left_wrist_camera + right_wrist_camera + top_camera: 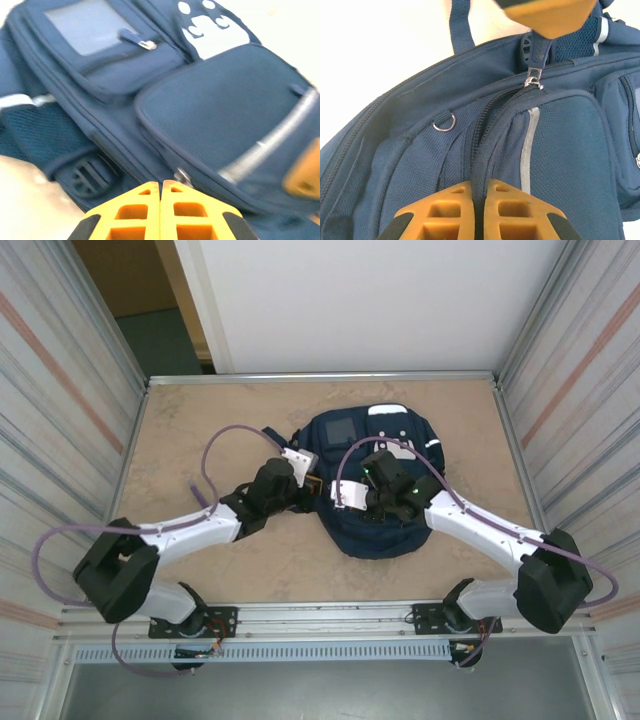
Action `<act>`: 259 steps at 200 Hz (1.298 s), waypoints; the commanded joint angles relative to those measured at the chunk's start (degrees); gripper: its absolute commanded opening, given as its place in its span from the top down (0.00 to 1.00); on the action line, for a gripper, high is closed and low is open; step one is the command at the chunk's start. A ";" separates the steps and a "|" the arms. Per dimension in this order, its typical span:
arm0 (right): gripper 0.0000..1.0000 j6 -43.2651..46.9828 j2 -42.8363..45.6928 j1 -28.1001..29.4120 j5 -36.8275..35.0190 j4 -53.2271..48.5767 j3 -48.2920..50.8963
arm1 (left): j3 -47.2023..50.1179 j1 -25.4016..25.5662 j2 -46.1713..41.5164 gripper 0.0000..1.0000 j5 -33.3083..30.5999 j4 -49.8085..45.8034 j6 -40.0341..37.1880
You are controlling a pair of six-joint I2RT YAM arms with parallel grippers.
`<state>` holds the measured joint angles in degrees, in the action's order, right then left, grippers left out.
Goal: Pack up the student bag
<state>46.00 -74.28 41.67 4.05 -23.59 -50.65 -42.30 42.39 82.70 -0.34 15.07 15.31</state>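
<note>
Student bag (385,530) is lying centre frame in the top view. Left gripper (160,186) is clamping fully shut on the zipper pull (539,52). Right gripper (479,187) is pinching shut on the bag's pocket seam (479,150). Risk I'm watching: the thin pull slipping free, or the zip jamming at the curved corner if fabric bunches.

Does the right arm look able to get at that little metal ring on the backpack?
Probably yes: the metal ring lies uncovered on the backpack just ahead of the right hand, which is shut on a seam and must let go first.
</note>
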 commanded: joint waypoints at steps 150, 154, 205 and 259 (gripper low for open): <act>0.70 -3.12 -5.46 -2.94 1.10 -9.38 -11.25 | -0.02 -9.35 -12.82 0.34 -12.06 -26.12 9.64; 0.70 -2.66 -5.69 -2.51 -0.11 -9.99 -11.64 | 0.00 -9.69 -13.26 0.33 -12.01 -27.80 10.38; 0.67 -1.96 -6.85 0.34 -10.41 -8.50 -11.31 | 4.01 -15.21 -15.77 0.32 -9.21 -36.79 17.09; 0.43 -5.85 -2.03 -2.02 -2.84 -7.71 -12.01 | 2.83 -21.51 -8.46 0.24 -8.97 -38.79 17.23</act>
<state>42.78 -80.34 41.30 -0.99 -32.18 -61.08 -37.67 23.66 70.28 -9.89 -19.97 30.96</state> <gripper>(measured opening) 0.548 0.752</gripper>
